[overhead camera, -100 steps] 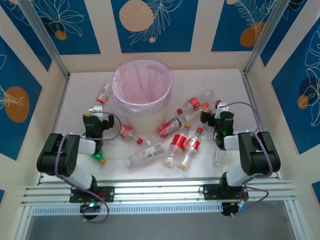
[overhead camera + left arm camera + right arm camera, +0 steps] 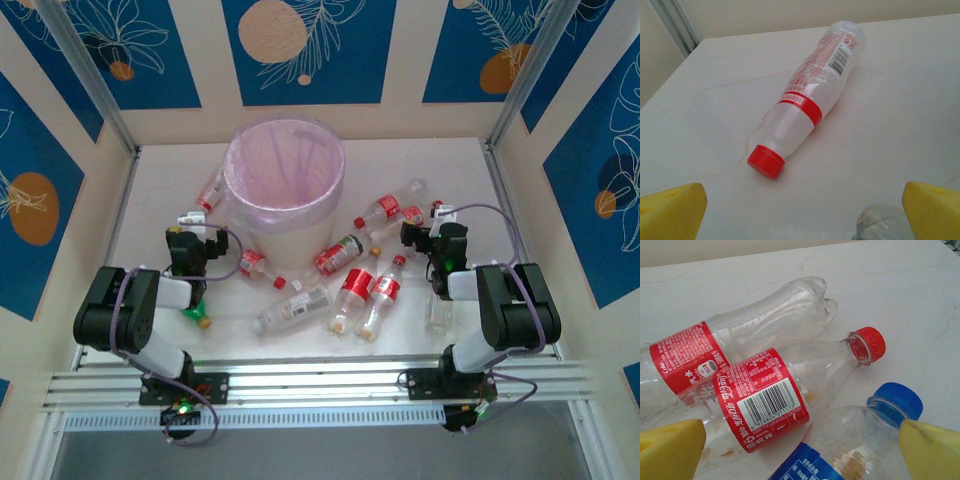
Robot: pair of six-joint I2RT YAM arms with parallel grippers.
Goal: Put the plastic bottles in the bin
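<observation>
Ahead of the released left gripper (image 2: 802,210) lies a red-capped bottle (image 2: 810,95); the released right gripper (image 2: 801,447) flanks a blue-capped bottle (image 2: 860,432).

Bottles (image 2: 350,285) crowd the near middle of the surface (image 2: 455,170), lying close or touching, with little gap between them. The bin (image 2: 285,175) blocks the far centre. Bare room lies in the far right corner and left of the bottle (image 2: 208,190) beside the bin.

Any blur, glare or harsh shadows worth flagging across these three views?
Top external: even light, faint shadows, bin sharp. Left wrist: red-capped bottle crisp, yellow fingertips slightly soft. Right wrist: barcode-labelled bottle legible, with a mild sheen on the plastic.
</observation>
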